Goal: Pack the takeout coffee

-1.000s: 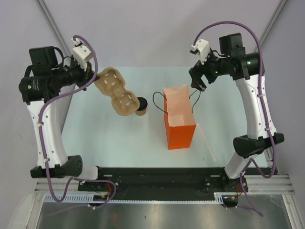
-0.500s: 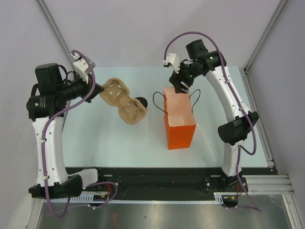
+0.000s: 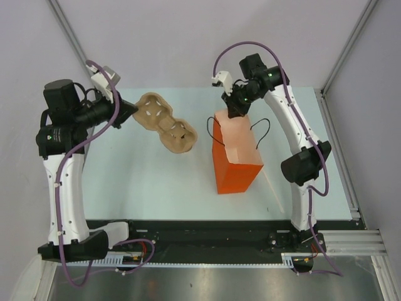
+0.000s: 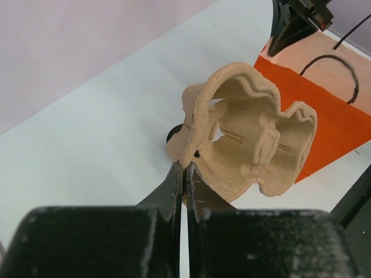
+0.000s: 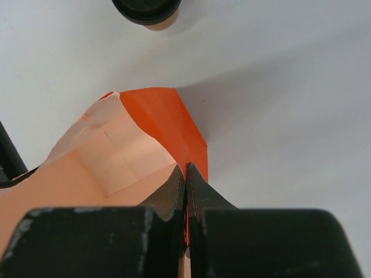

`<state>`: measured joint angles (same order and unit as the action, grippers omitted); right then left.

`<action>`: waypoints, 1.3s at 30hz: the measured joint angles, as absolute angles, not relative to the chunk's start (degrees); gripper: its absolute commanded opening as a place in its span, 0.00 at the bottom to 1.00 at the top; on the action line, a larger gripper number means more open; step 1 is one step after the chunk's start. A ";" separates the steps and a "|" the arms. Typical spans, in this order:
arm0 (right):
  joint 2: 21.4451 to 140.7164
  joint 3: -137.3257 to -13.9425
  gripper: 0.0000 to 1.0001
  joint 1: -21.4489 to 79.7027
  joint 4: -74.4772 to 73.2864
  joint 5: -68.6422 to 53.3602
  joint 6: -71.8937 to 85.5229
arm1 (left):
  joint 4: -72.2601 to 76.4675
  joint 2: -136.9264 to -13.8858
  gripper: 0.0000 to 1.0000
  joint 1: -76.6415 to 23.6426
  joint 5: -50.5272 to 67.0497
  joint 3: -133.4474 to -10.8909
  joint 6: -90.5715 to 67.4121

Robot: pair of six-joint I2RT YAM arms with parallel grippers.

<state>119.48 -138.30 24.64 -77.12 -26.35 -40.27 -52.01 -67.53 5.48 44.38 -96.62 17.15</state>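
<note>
Now the right claw (image 3: 236, 113), gaping a second ago, has closed flat on the far rim of the bag (image 3: 237, 166); the right wrist view shows its tips (image 5: 185, 169) pinching the orange paper edge. The bag has twisted a little on the table (image 3: 144, 182) since half a second ago. The left claw (image 3: 131, 111) stays clamped on the rim of the carrier (image 3: 166, 122), which has swung right and now hides the cup from above. From the left wrist, the claw (image 4: 184, 168) grips the carrier (image 4: 249, 145), a dark sliver of lid (image 4: 172, 134) peeping out behind it. The cup (image 5: 145, 8) stands on the table left of the bag, apart from it: black round lid on, a strip of tan wall below.
</note>
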 measured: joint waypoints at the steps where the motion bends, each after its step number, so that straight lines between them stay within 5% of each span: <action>1: 119.48 -138.54 0.00 24.69 -77.03 -26.70 -38.92 | -51.48 -67.75 0.00 5.54 44.60 -96.77 16.51; 17: 114.48 -130.08 0.01 31.16 -76.69 -26.20 -26.50 | -40.47 -72.77 0.00 5.13 48.05 -109.08 5.98; 21: 113.78 -130.08 0.20 31.40 -76.95 -26.13 -26.41 | -42.96 -75.46 0.00 -0.49 47.13 -114.72 8.34; 39: 113.75 -130.08 0.54 30.76 -76.99 -24.40 -26.61 | -57.76 -80.75 0.00 -35.03 22.02 -120.22 30.30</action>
<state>113.75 -130.08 30.76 -76.99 -24.40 -26.61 -57.76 -80.75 -35.03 22.02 -120.22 30.30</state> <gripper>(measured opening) 0.485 0.014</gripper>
